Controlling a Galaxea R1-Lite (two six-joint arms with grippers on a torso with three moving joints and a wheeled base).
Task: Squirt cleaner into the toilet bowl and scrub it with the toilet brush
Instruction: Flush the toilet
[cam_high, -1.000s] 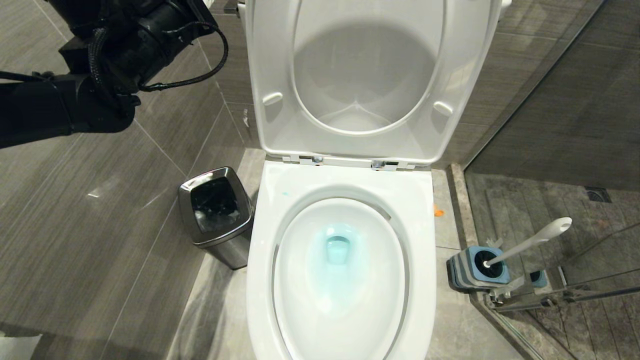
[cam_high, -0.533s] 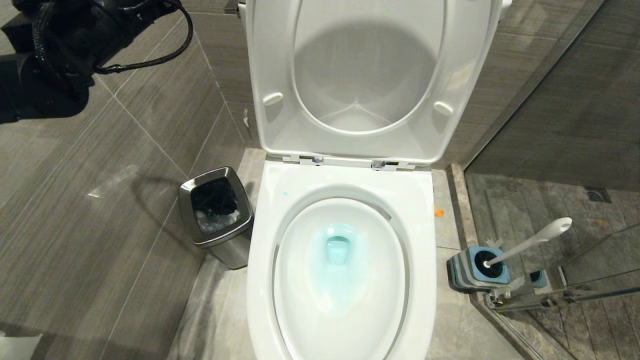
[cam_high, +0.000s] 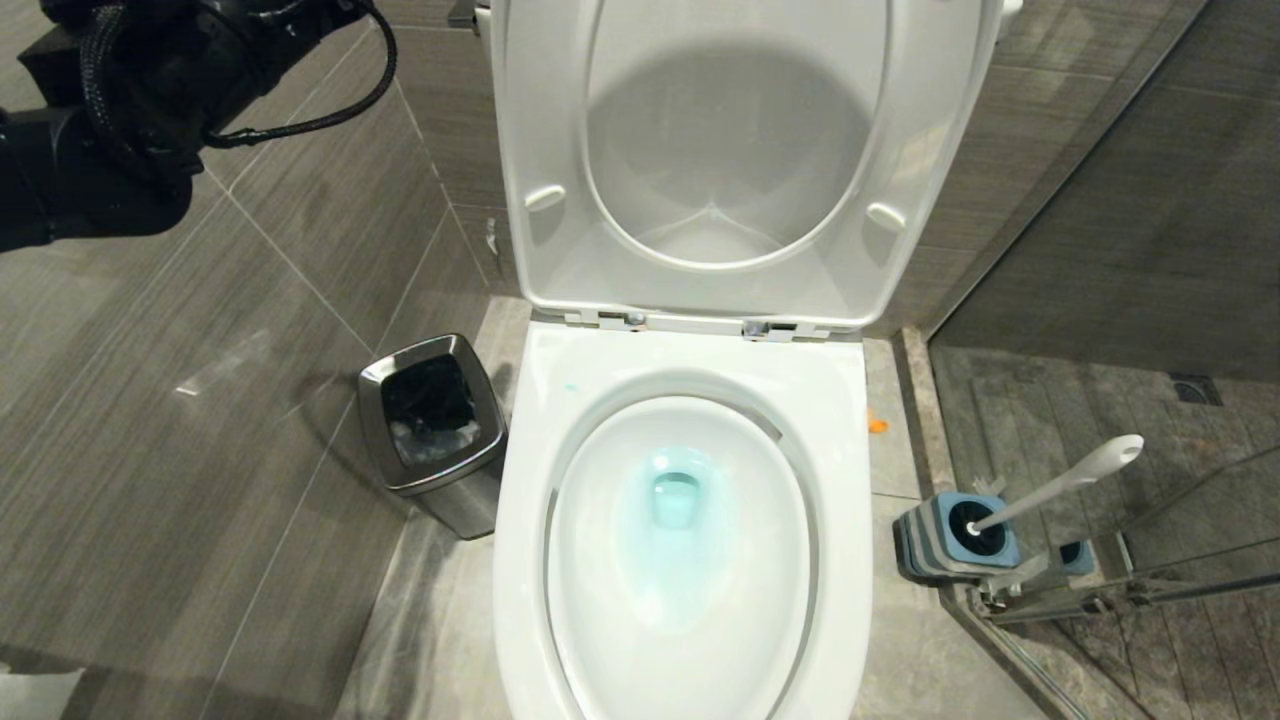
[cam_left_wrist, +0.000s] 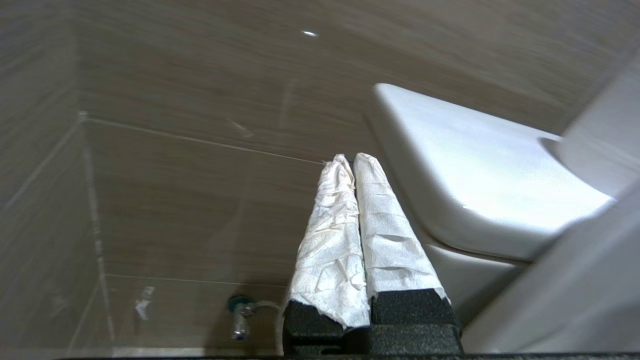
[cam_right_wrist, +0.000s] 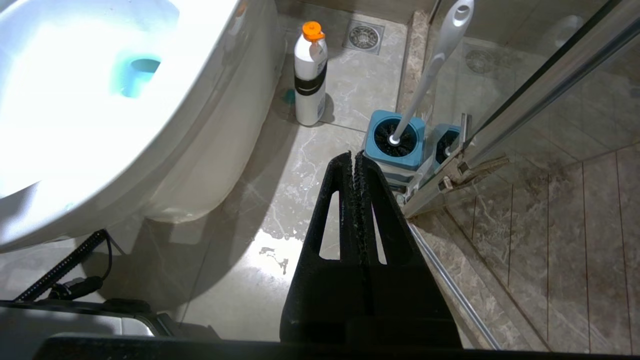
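The bowl (cam_high: 680, 560) is taken as the landmark. Its seat and lid (cam_high: 735, 160) are raised behind it, and the cleaner (cam_high: 675, 500) is seen as a turquoise tint in the water at the bowl's centre, with a small teal spot on the rim at the back left.

The left gripper (cam_left_wrist: 350, 162) is held high, to the left of the lid and well apart from the bowl; its two fingers (cam_left_wrist: 330, 240), wrapped in white paper, are pressed together and nothing is held between them. They are pointed at the brown tiled wall beside the white cistern (cam_left_wrist: 475, 185). Only the dark arm (cam_high: 120, 110) is seen in the head view, at upper left.

The right gripper (cam_right_wrist: 354, 157) is held low, to the right of the bowl, its black jaws closed on nothing. Just past its tips the brush (cam_right_wrist: 430, 70) is stood in a blue holder (cam_right_wrist: 395, 145), the white handle leaning away from the bowl; brush and gripper are apart.

A white bottle (cam_right_wrist: 310, 75) with an orange cap is stood on the floor between bowl and holder. A steel bin (cam_high: 430, 430) is set to the left of the bowl. The floor (cam_right_wrist: 270, 200) is marbled grey tile, and a glass shower screen (cam_right_wrist: 540, 85) is placed to the right of the holder
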